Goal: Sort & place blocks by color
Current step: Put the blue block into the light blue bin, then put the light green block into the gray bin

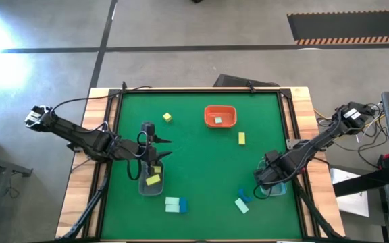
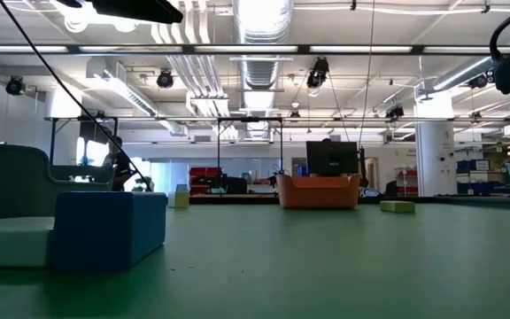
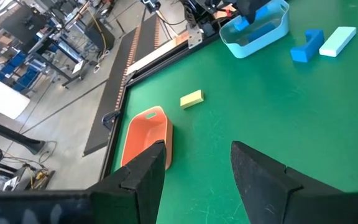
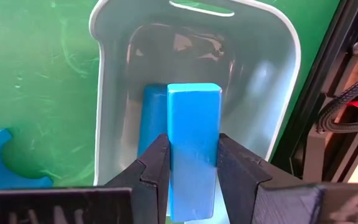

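My right gripper (image 1: 270, 177) is shut on a blue block (image 4: 193, 118) over the bluish bin (image 4: 272, 93), which holds another blue block (image 4: 151, 115). My left gripper (image 3: 194, 149) is open and empty, above the green mat beside the grey bin (image 1: 150, 182), which holds two yellow blocks (image 1: 153, 179). Loose on the mat lie two yellow blocks (image 1: 167, 117) (image 1: 241, 138), a mint and blue pair (image 1: 175, 204) near the front edge, and a blue block (image 1: 244, 196) with a mint block (image 1: 241, 206). A mint block (image 1: 217, 121) lies in the orange tray (image 1: 228, 111). My right gripper pinches the blue block by its two long side faces (image 4: 194, 140) between its two fingers (image 4: 157, 168). The fingers point down from above and lie along the block, whose free end sticks out beyond the fingertips. The block is lifted clear, over the bin's opening.
The wooden table frame (image 1: 302, 121) borders the mat on all sides, with cables along the left and right edges. The orange tray stands at the far middle. The mat's centre (image 1: 201, 162) is free of objects.
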You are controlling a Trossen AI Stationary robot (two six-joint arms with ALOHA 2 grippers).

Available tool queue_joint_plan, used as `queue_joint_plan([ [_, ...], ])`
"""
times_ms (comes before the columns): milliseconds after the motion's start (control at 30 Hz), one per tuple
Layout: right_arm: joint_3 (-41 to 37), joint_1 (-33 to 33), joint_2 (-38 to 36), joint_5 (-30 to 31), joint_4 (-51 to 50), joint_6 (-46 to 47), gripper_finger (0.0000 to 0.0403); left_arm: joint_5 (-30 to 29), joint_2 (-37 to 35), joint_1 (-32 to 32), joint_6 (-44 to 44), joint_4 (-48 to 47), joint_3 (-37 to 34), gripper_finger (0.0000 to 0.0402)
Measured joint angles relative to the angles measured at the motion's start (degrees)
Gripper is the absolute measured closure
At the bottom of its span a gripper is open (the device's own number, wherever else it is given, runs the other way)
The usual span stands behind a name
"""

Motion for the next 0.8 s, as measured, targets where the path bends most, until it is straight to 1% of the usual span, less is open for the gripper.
queue_joint_plan([
  [133,0.0,0.0,0.2,0.0,0.0,-0.2,0.031,0.0,0.0,0.0,0.0,0.0,0.0,0.0236],
  [200,0.0,0.1,0.5,0.0,0.0,-0.5,0.0301,0.0,0.0,0.0,0.0,0.0,0.0,0.0236],
  [433,0.0,0.1,0.4,0.0,-0.2,-0.5,0.0233,-0.1,0.0,0.0,-0.1,0.0,0.0,0.0236],
  [533,0.0,0.1,0.3,0.0,-0.3,-0.5,0.0212,-0.1,0.0,0.0,-0.1,0.0,0.0,0.0236],
  [633,0.0,0.1,0.0,0.0,-0.3,-0.5,0.0203,-0.1,0.0,0.0,-0.2,0.0,0.0,0.0236],
  [800,0.9,0.1,-0.6,0.5,-0.6,-0.5,0.02,-0.1,0.0,0.1,-0.2,0.0,0.0,0.0236],
])
